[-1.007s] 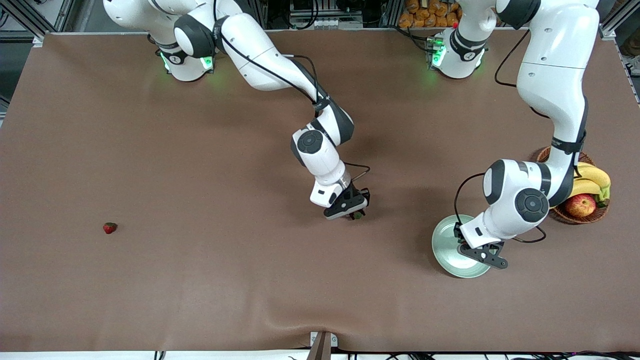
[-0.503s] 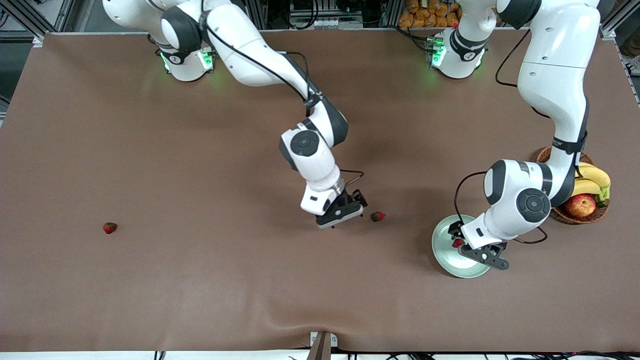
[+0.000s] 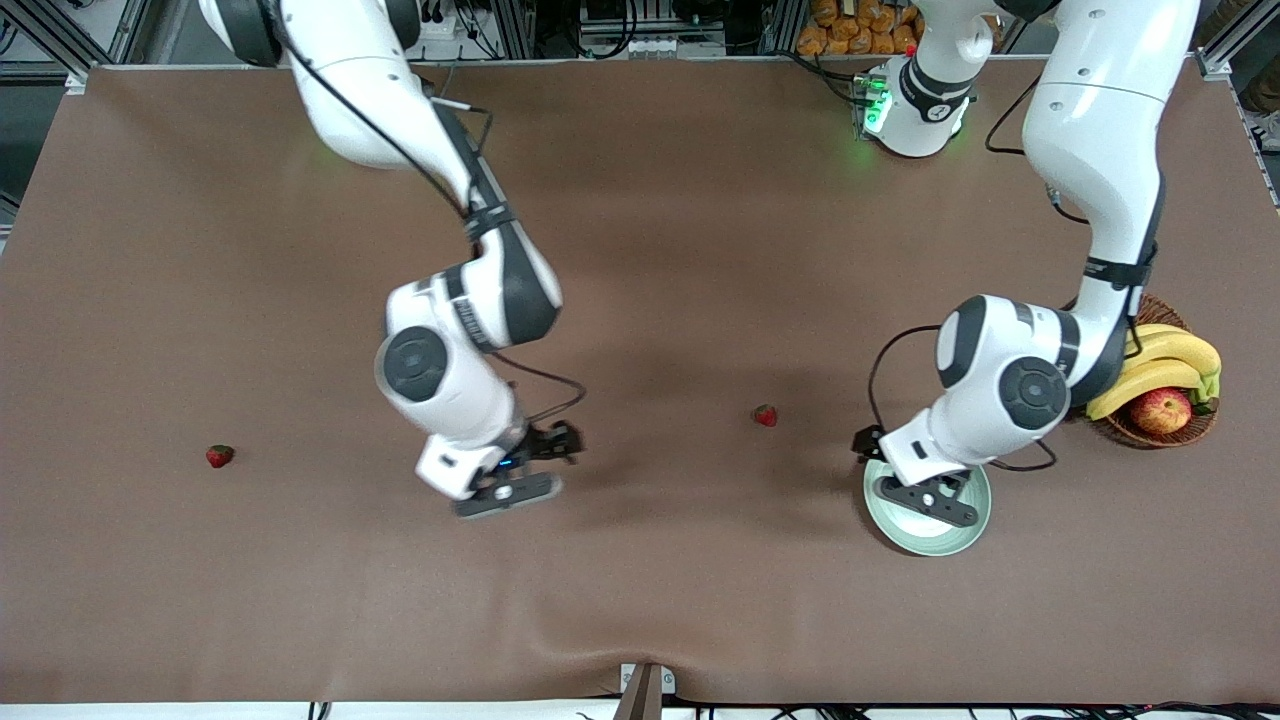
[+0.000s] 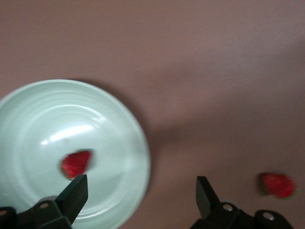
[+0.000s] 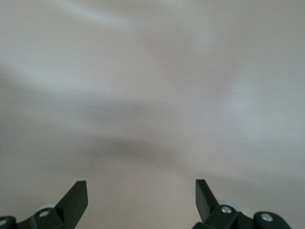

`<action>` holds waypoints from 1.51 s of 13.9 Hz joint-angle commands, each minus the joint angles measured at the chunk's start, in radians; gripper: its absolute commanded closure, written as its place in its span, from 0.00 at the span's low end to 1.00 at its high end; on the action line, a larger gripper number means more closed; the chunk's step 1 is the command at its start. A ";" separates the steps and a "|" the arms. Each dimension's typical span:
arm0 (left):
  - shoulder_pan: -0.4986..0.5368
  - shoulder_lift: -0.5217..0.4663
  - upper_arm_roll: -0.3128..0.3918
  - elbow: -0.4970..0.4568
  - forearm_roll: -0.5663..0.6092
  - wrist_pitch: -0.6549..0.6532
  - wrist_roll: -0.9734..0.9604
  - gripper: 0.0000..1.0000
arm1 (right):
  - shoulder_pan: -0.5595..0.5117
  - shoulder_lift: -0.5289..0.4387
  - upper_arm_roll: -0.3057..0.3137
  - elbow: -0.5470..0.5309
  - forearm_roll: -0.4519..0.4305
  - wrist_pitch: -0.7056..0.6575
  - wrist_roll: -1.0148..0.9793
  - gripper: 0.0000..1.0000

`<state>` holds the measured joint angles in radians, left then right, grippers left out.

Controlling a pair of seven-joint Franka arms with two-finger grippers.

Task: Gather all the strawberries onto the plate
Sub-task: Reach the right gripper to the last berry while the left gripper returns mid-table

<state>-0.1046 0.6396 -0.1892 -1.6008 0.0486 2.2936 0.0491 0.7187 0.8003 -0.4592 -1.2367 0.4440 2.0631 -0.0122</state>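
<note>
The pale green plate (image 3: 940,541) lies toward the left arm's end of the table. My left gripper (image 3: 922,494) hangs over it, open and empty. The left wrist view shows the plate (image 4: 47,109) with one strawberry (image 4: 76,163) lying in it; the front view hides that berry under the hand. A second strawberry (image 3: 765,415) lies on the cloth beside the plate, also in the left wrist view (image 4: 277,185). A third strawberry (image 3: 219,456) lies toward the right arm's end. My right gripper (image 3: 510,484) is open and empty over bare cloth between those two berries.
A brown wicker basket (image 3: 1130,432) with bananas (image 3: 1165,362) and a red-yellow apple (image 3: 1160,410) stands beside the plate at the left arm's end. A brown cloth (image 3: 640,250) covers the table. The right wrist view shows only cloth (image 5: 152,95).
My right gripper let go of a strawberry on the cloth near the plate and swung away toward the right arm's end. My left gripper dropped its strawberry into the plate.
</note>
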 commanded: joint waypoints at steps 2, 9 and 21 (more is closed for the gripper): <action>-0.067 -0.012 -0.024 -0.014 0.024 -0.014 -0.187 0.00 | -0.014 -0.064 -0.191 -0.133 -0.019 -0.099 -0.171 0.00; -0.187 0.032 -0.026 -0.038 0.024 -0.005 -0.369 0.00 | -0.321 -0.055 -0.266 -0.214 0.030 -0.084 -0.204 0.00; -0.210 0.078 -0.018 -0.077 0.048 0.104 -0.399 0.31 | -0.670 0.019 0.054 -0.317 0.041 0.127 -0.278 0.00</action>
<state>-0.3096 0.7271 -0.2119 -1.6652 0.0638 2.3810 -0.3265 0.0428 0.8340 -0.4165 -1.4943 0.4754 2.1459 -0.2706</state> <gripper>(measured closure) 0.242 0.000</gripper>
